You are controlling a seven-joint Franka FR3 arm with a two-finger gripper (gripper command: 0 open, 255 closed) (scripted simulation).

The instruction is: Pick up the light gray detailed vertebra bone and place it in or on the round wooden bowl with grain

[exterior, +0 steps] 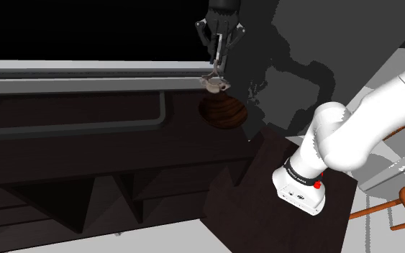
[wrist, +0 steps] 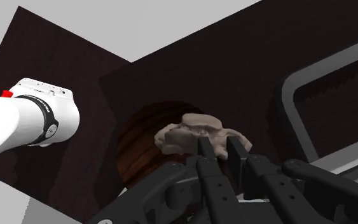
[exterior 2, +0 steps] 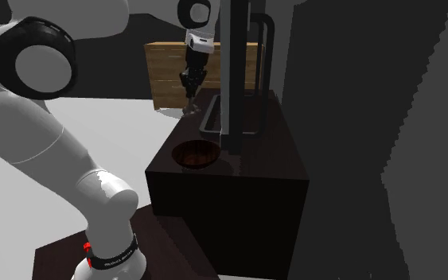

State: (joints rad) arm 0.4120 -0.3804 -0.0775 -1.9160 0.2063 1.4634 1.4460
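step: place | gripper (exterior: 216,70) clamped on vertebra (exterior: 215,84) — aloft, just above bowl (exterior: 222,113) by tabletop (exterior 2: 266,155) corner | do: centre over bowl; lower gently; release only once low — else it may bounce out

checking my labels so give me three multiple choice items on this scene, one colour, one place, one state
1. Bowl colour? A white B dark brown C green
2. Where is the vertebra? A inside the bowl B above the bowl C under the bowl
3. Gripper state? A open B shut on nothing C shut on the vertebra
Answers: 1 B, brown grain shows; 2 B, it hangs over the bowl; 3 C, the wrist view shows it clasped.
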